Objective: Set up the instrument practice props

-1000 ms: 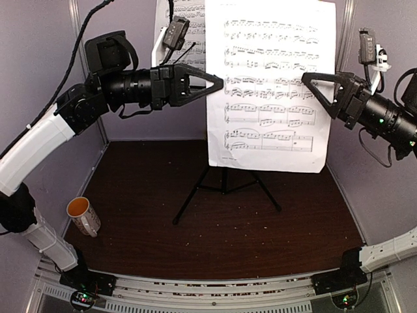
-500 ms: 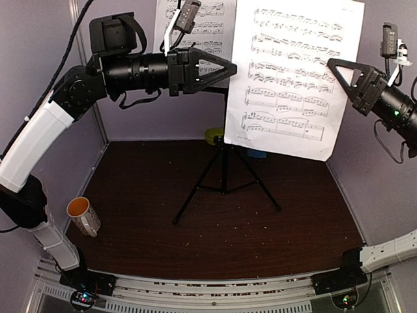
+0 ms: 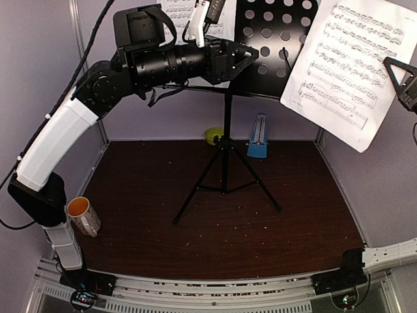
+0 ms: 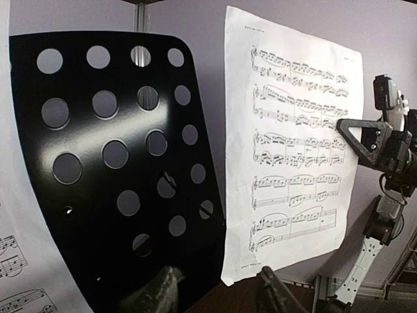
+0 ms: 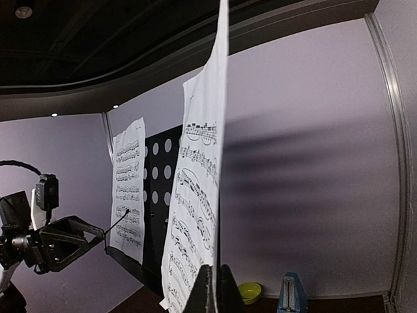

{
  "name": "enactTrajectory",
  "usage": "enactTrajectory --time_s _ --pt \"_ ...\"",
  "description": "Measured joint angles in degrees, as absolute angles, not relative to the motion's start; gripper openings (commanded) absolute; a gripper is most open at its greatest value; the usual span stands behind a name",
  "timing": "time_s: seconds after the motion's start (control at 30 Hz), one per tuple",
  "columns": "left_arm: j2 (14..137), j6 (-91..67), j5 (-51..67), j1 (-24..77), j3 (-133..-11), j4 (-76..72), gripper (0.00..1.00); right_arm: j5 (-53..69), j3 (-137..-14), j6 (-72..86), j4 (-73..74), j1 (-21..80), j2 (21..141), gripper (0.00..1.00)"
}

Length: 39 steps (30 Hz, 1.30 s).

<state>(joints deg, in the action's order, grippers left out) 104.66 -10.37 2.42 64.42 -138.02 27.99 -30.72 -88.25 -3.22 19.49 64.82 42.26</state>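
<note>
Two arms flank a black music stand point(image 3: 280, 49); the right fingers point(image 5: 207, 292) pinch a sheet-music page point(image 3: 345, 72) beside its perforated desk, while the left fingers point(image 4: 156, 295) stand parted, empty.

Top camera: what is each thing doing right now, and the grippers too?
music stand: standing upright, right half bare.
right page: off the stand, tilted.
right gripper: shut on the right page.
left page: on the stand.
left gripper: open, empty.
metronome: upright at the back.
mug: upright.
</note>
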Motion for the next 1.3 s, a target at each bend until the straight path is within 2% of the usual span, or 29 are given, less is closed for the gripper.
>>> enactTrajectory --time_s 0.33,0.5,0.6,0.77,0.93,1.13,1.3 --pt "112.6 -7.7 -2.4 67.9 -139.5 22.7 0.46 -33.5 -90.0 -7.5 21.2 64.8 42.2 0.00" --pt "113.4 -7.0 -1.0 67.8 -139.5 21.7 0.67 -27.5 -91.6 -8.1 22.7 64.8 42.3 0.00" --pt "112.8 -5.6 1.2 67.8 -139.4 21.0 0.76 -21.7 -93.2 -8.4 23.8 64.8 42.9 0.00" --pt "108.8 -2.9 6.2 67.8 -136.6 21.5 0.89 -12.0 -98.5 -8.2 27.9 64.6 45.7 0.00" --pt "101.8 -2.2 11.2 67.2 -132.0 22.3 0.98 -5.0 -101.8 -6.9 31.3 64.6 47.8 0.00" --pt "98.1 -3.6 17.6 65.1 -132.5 22.3 0.97 0.4 -103.2 -4.3 32.6 64.6 49.3 0.00" --pt "99.6 -5.1 20.9 65.1 -135.3 22.3 0.84 3.3 -103.2 -2.0 31.0 64.6 51.8 0.00"
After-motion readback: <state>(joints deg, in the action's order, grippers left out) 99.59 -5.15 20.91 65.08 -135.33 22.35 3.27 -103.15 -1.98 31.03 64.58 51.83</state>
